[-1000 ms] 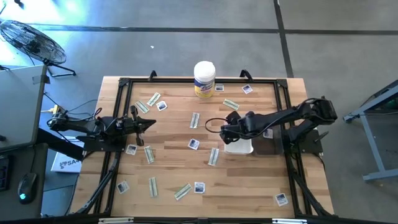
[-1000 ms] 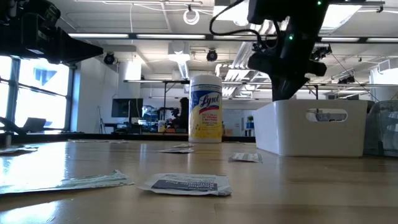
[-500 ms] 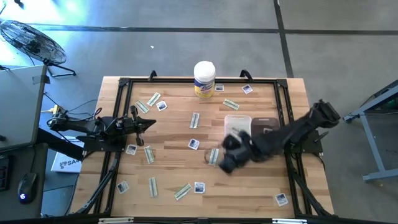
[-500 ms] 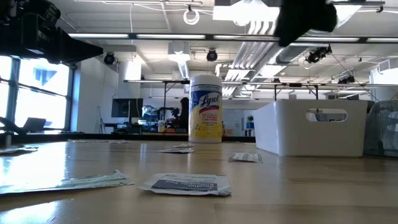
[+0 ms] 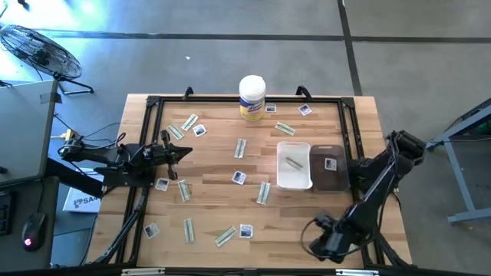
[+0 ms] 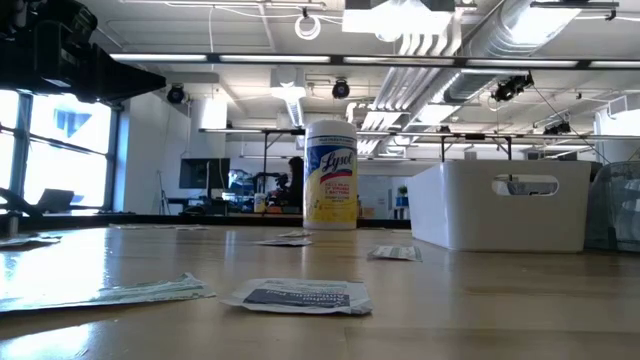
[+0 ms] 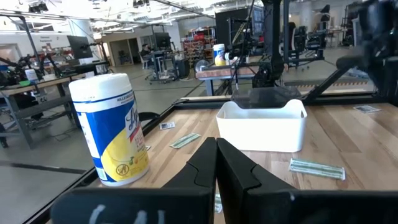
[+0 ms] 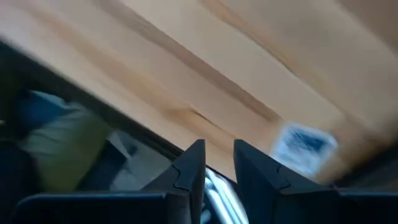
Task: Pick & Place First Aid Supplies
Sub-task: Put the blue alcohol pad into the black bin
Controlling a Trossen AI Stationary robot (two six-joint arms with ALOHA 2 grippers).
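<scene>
The right tool, fingers slightly parted and gripping nothing, is hanging over the counter's near edge at about five o'clock, just beside a square packet. The left tool is waiting closed at nine o'clock. One narrow strip is lying in the white bin, long axis running ten-to-four, while roughly eight strips and eight squares are lying scattered flat across the open counter.

Pale wood table. White bin beside a dark brown bin. White canister with yellow label (blue lettering). Strips pale green-white; square packets white with dark blue marks. Black arms.
</scene>
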